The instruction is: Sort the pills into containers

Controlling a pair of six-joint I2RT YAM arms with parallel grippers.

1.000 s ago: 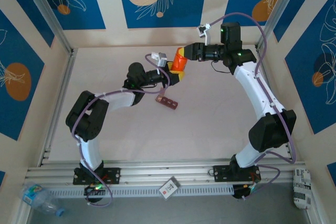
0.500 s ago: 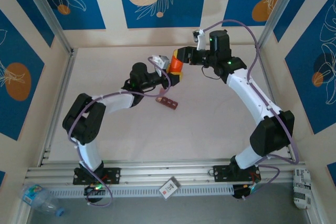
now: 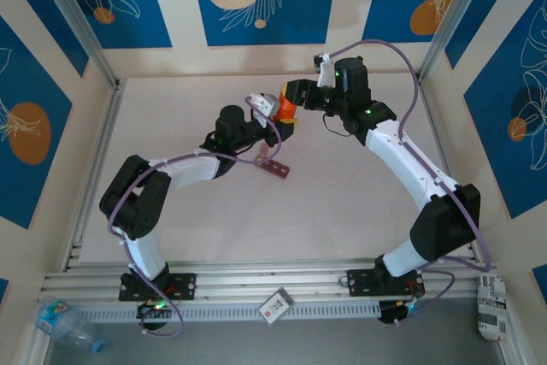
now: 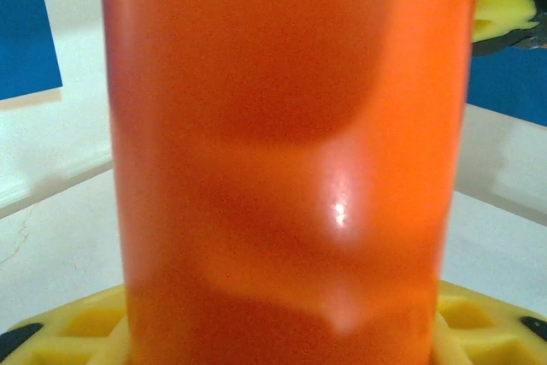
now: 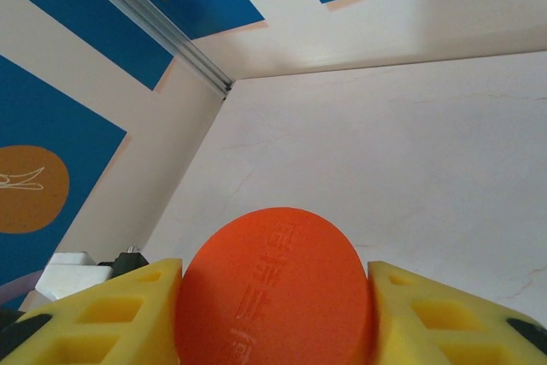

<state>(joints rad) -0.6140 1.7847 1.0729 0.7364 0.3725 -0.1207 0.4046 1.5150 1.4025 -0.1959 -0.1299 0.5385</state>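
The left gripper [image 3: 279,126] holds the orange bottle [image 3: 285,110] above the far middle of the table [image 3: 342,211]. In the left wrist view the bottle [image 4: 286,160] stands upright between the yellow fingers [image 4: 68,331], which are about half closed and pressed against its lower sides. The right gripper [image 3: 292,100] meets the same bottle from the far side. In the right wrist view its yellow fingers [image 5: 111,305] are drawn in fairly close, one on each side of the bottle's round orange end [image 5: 275,288], touching it. Faint raised lettering shows on that end, which is probably the cap, though the view is too close to be sure. The containers [image 3: 274,167], a dark reddish-brown strip of small compartments, lie flat on the table just nearer than the two grippers, beside the left arm's forearm and apart from the bottle. From above I cannot tell whether anything is in the compartments.
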